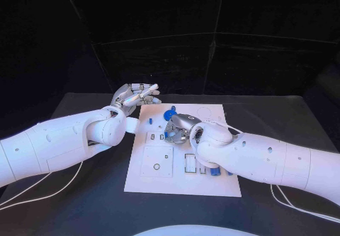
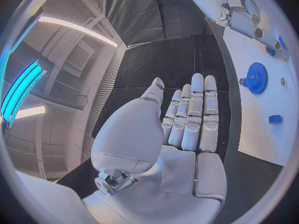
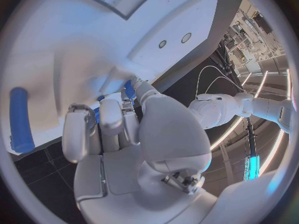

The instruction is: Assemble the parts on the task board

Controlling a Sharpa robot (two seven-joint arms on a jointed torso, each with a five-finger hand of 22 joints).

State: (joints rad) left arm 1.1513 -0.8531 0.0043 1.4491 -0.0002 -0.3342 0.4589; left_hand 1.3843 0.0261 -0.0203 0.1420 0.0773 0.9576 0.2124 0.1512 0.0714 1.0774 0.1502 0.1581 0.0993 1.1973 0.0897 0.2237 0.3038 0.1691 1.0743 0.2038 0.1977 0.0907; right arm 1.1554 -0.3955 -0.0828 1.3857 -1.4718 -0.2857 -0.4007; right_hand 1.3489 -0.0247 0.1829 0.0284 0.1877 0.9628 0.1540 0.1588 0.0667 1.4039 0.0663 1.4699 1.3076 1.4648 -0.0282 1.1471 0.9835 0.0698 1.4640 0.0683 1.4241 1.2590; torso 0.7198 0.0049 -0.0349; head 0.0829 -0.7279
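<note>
While the robot's two white arms meet over a black table [image 1: 85,206], the flat white rectangular task board [image 1: 177,184] lies at its middle, its long side running away from the robot. The silver left hand [image 1: 134,96] hovers just off the board's far left corner, above the dark tabletop; the left wrist view shows its fingers [image 2: 193,114] stretched straight and side by side, the palm bare and nothing held. The silver right hand [image 1: 181,129] is bent down over the middle of the board, its fingers [image 3: 112,119] curled above the white surface; a small blue piece [image 3: 129,89] shows at the fingertips, but whether the hand grips it cannot be told. A round blue toothed gear [image 1: 170,115] stands on the board just beyond the right hand, between the two hands. A small blue block [image 2: 275,119] lies on the board close to the gear, and a long blue cylindrical peg [image 3: 20,119] lies flat near the board's edge beside the right hand. More small blue pieces [image 1: 214,172] sit beside the slots at the board's near right, partly under the right forearm. No lettering or label can be read on the board or the arms.
</note>
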